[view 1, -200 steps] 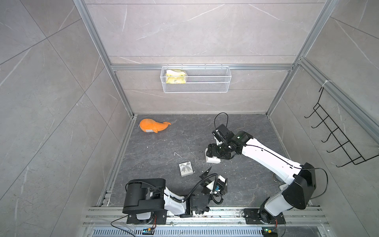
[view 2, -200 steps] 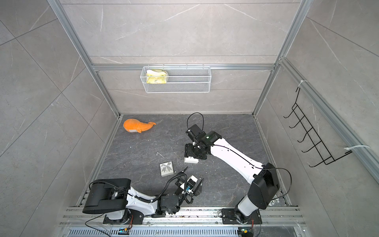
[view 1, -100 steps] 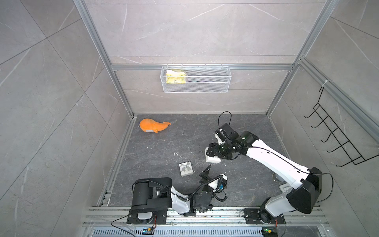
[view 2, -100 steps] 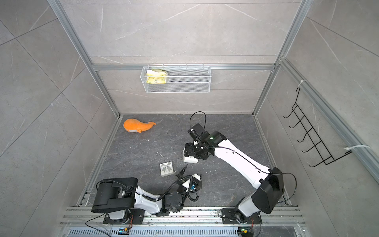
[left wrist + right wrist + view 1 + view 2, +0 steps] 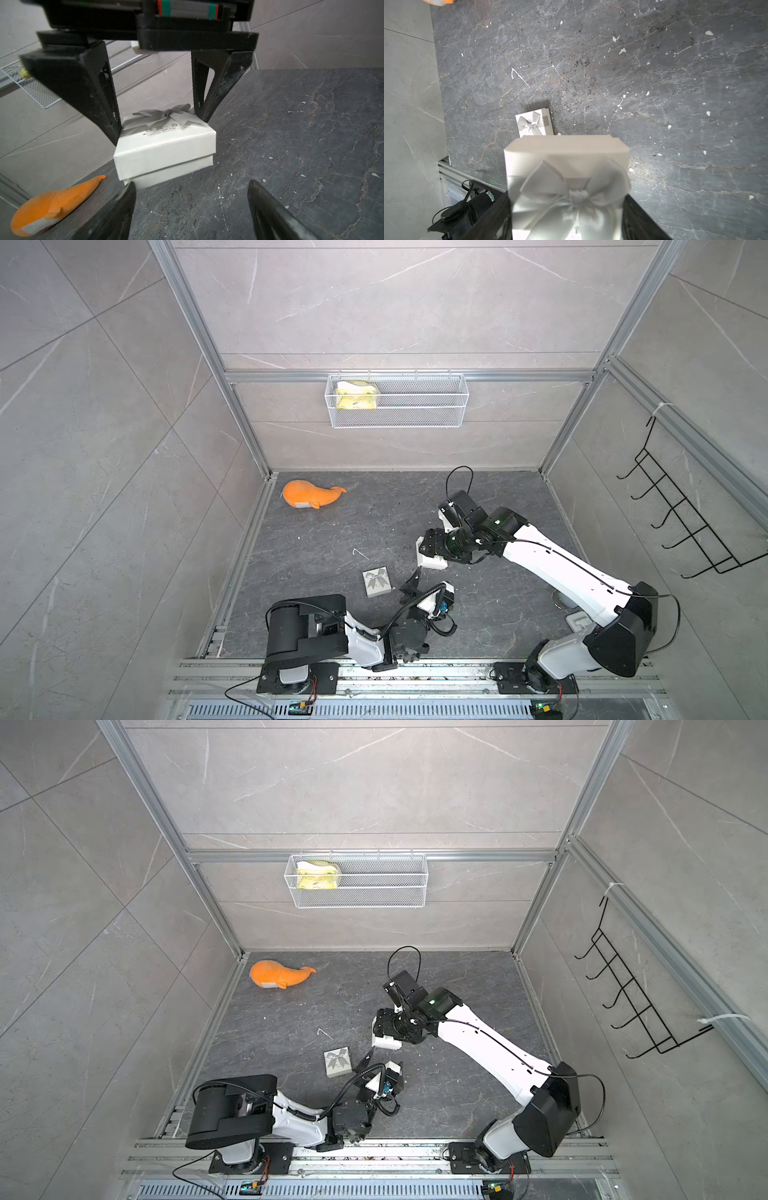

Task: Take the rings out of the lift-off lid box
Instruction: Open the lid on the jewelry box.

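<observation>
- White lidded box (image 5: 166, 149) is clamped in the right gripper (image 5: 571, 218). Lid's on, so the rings are hidden, can't see them.
- Yep. Left gripper (image 5: 190, 185) hangs just beside it, fingers apart, empty. The second box (image 5: 377, 581) sits on the floor.

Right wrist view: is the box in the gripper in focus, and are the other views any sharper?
Right wrist view: the held box is soft, too close; the floor and the second box are sharp. Left wrist view: held box crisp, the left gripper soft. Both top views: evenly lit, sharp.
</observation>
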You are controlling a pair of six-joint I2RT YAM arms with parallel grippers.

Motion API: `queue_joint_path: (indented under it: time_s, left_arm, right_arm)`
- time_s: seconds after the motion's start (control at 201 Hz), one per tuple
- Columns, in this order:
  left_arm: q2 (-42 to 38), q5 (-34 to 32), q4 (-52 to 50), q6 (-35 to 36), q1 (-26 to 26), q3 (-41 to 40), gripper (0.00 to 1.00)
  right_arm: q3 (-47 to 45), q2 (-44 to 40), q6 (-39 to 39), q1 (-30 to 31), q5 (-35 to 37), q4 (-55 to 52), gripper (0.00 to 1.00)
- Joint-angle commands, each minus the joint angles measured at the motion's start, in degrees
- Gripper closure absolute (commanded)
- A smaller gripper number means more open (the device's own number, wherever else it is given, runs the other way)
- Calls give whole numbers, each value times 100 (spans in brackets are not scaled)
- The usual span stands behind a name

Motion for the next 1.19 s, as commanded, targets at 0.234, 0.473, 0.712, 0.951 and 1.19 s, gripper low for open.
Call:
queue_joint_path:
  time_s: [0.234, 0.473, 0.712, 0.951, 1.19]
  left_arm:
    - [-359, -1, 329, 44, 276, 74, 19]
    - [-253, -67, 332, 95, 278, 90, 23]
    - [-389, -73, 326, 263, 288, 139, 27]
    - [-531, -122, 329, 290, 322, 121, 29]
    - [-543, -36, 329, 433, 327, 179, 26]
  right_arm:
    - [-107, -208, 94, 37, -226, -101, 32]
    - [-157, -333, 147, 30, -290, -78, 31]
    - [-239, -411, 207, 73, -386, -9, 31]
    - [-379, -507, 292, 126, -465, 91, 31]
    - [-396, -549, 323, 171, -504, 140, 31]
